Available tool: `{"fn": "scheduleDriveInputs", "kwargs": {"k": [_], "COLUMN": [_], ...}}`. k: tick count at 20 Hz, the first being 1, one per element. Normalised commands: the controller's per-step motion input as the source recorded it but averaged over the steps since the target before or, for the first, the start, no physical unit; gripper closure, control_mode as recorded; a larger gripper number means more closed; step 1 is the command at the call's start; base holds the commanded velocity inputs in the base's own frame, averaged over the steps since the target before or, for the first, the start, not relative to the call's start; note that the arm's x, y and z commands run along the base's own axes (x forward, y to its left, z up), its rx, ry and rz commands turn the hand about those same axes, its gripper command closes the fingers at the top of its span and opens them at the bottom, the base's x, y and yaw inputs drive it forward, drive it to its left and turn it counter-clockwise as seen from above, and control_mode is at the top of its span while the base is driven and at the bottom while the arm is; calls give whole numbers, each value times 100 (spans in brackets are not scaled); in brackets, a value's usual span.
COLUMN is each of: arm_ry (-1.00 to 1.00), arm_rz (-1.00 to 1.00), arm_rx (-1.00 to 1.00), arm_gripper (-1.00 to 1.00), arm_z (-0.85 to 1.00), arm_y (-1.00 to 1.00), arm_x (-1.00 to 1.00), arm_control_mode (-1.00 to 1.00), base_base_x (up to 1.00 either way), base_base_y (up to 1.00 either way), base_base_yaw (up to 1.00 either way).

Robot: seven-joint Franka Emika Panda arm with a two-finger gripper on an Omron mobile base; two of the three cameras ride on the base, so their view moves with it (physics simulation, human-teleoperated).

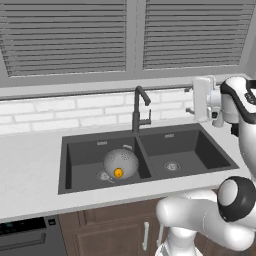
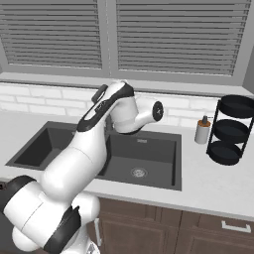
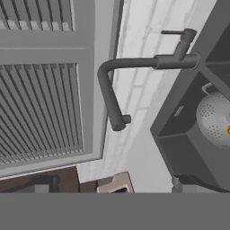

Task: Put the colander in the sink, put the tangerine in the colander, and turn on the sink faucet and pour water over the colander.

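Inside colander [image 1: 120, 162] (silver, pierced), tangerine [image 1: 118, 173]

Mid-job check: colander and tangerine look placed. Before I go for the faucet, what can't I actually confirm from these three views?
- Sink faucet lever: too small in the left base view to read its position; in the right base view the arm hides the faucet.
- Colander and tangerine: cut by the hand view's right edge.
- Water flow: none discernible.

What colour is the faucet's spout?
Dark grey, matching the sink faucet body; clearest in the hand view.
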Motion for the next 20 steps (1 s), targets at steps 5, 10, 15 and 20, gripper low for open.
{"fn": "scheduleDriveInputs", "kwargs": {"k": [5, 10, 15, 20], "arm_ry": [10, 9, -3, -6], "arm_rz": [0, 0, 0, 0], "arm_rx": [0, 0, 0, 0], "arm_gripper": [-100, -100, -100, -100], "arm_z": [-30, -25, -2, 0], "arm_y": [7, 18, 37, 43], "arm_x": [24, 25, 20, 13], "arm_control_mode": [-100, -100, -100, -100], "base_base_x": [0, 0, 0, 0], "base_base_y": [0, 0, 0, 0], "base_base_yaw": [0, 0, 0, 0]}}
